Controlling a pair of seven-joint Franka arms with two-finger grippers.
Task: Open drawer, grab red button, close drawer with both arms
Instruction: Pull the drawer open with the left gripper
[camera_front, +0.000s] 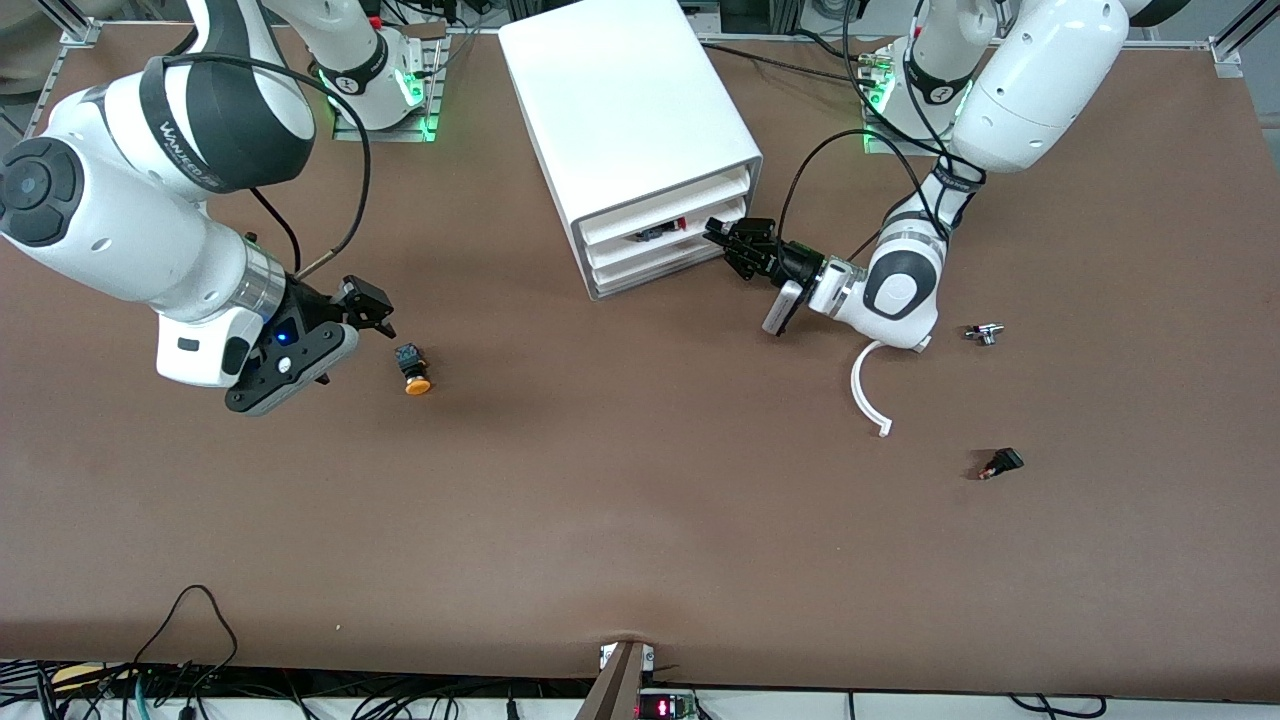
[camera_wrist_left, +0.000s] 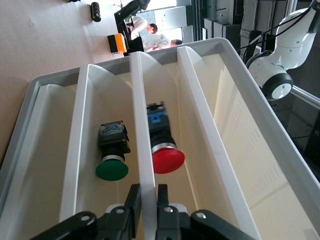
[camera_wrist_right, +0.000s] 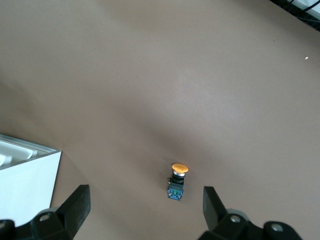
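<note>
Left gripper (camera_wrist_left: 146, 205) pinched on a white drawer (camera_wrist_left: 200, 125) front edge at the cabinet (camera_front: 625, 130), red mushroom-capped button (camera_wrist_left: 162, 145) with black-and-blue body lying inside beside a green-capped button (camera_wrist_left: 112, 155), right gripper (camera_wrist_right: 145, 205) spread wide, waiting over an orange-capped button (camera_wrist_right: 177, 181).

In the front view the red button (camera_front: 678, 222) shows only as a sliver between the drawers (camera_front: 668, 232) of the cabinet (camera_front: 625, 120); the green button (camera_wrist_left: 112, 151) beside it is hidden there. 2 small objects (camera_front: 985, 333) (camera_front: 1000, 463) near the left arm's end of the table (camera_front: 640, 520) are too small to identify. The left wrist view cuts off the left tool (camera_wrist_left: 148, 200) at the picture's edge. The right arm's upper links run out of frame.
</note>
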